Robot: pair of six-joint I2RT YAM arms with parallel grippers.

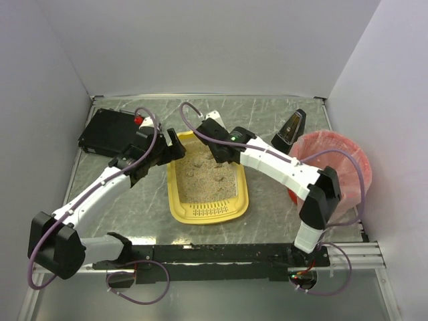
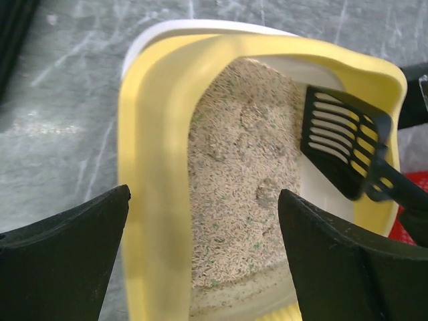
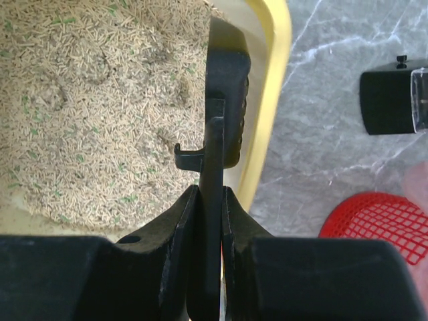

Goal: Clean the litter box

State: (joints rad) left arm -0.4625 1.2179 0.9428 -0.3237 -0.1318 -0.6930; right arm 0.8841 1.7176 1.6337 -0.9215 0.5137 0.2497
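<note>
The yellow litter box [image 1: 175, 200] is parked mid-table, slotted end turned to the near edge, with beige litter and what look like a few lumps waiting to be dug out. A black slotted scoop [image 2: 338, 150] is hung over the box's right side, its handle pinched tight between the right fingers [image 3: 195, 204] and its head tipped toward the litter for sifting. The left fingers [image 1: 175, 146] are spread wide and empty at the far left rim, probably so the tray can be steadied. The pink-bagged bin [image 1: 334, 157] is kept by the table's right edge, handy for dumping.
</note>
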